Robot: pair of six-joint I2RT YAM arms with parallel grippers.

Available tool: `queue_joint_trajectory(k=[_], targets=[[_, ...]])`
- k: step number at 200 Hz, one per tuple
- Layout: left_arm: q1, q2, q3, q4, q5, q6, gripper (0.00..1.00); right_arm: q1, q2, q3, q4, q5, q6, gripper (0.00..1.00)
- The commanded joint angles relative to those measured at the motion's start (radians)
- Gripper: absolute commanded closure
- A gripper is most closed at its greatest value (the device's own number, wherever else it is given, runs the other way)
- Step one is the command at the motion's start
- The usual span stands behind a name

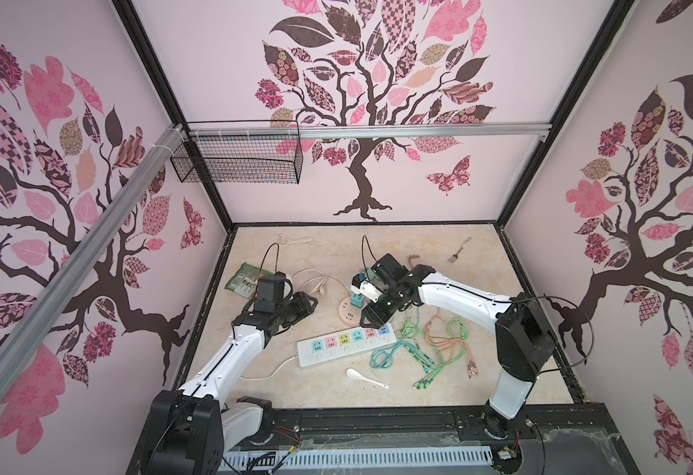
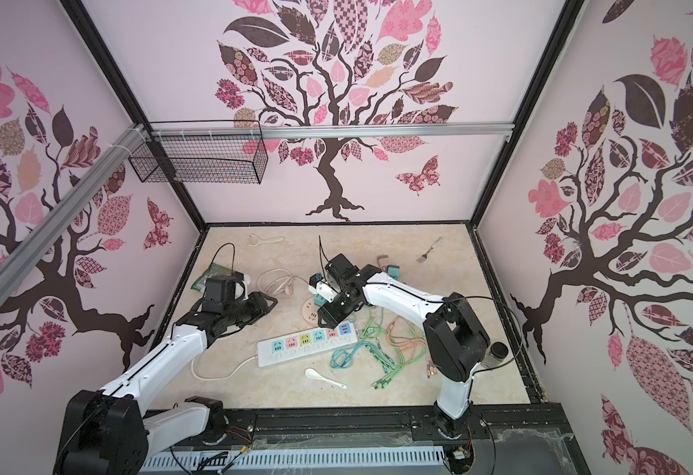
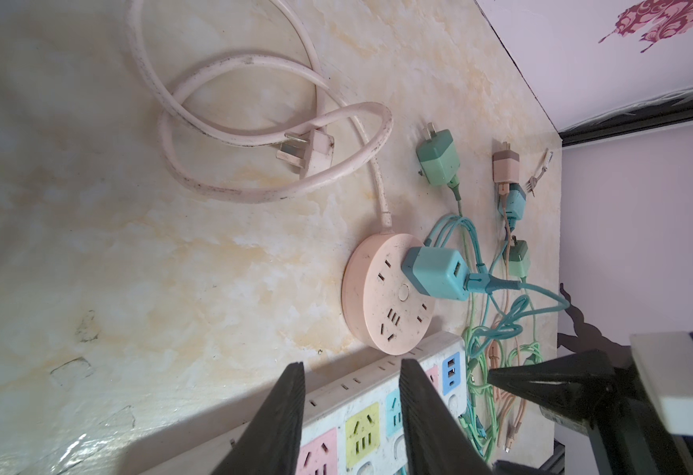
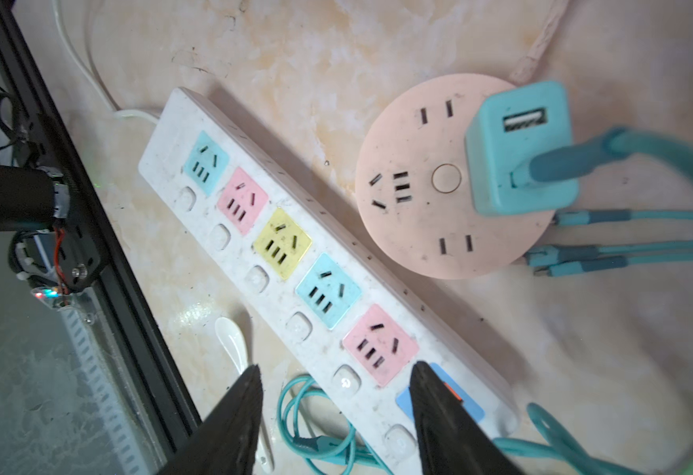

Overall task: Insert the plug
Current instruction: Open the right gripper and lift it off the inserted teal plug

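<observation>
Right hand (image 4: 336, 368) gapes, clear of teal plug (image 4: 490, 164) in round socket (image 4: 410, 230).

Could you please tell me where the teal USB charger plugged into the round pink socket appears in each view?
In a top view: teal USB charger, mid-table, behind the white power strip.
In a top view: same spot.
Left wrist: charger on the round pink socket, side away from the power strip.
Right wrist: likewise, USB port facing the camera.
Shared landmark: that round pink socket under it.
</observation>
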Motion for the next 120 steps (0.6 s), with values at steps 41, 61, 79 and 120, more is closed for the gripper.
queue_joint_trajectory(k=[41, 61, 79, 120], targets=[[0.006, -0.024, -0.002, -0.006, 0.004, 0.019, 0.58, -0.002, -0.126, -0.052, 0.066, -0.237, 0.013, 0.39], [0.006, -0.035, -0.002, -0.015, 0.002, 0.021, 0.58, -0.007, -0.161, -0.062, 0.101, -0.275, 0.021, 0.39], [0.005, -0.045, -0.003, -0.023, 0.002, 0.025, 0.57, -0.031, -0.193, -0.077, 0.142, -0.306, 0.048, 0.39], [0.008, -0.073, -0.002, -0.047, 0.001, 0.040, 0.53, -0.119, -0.285, -0.148, 0.240, -0.267, 0.134, 0.40]])
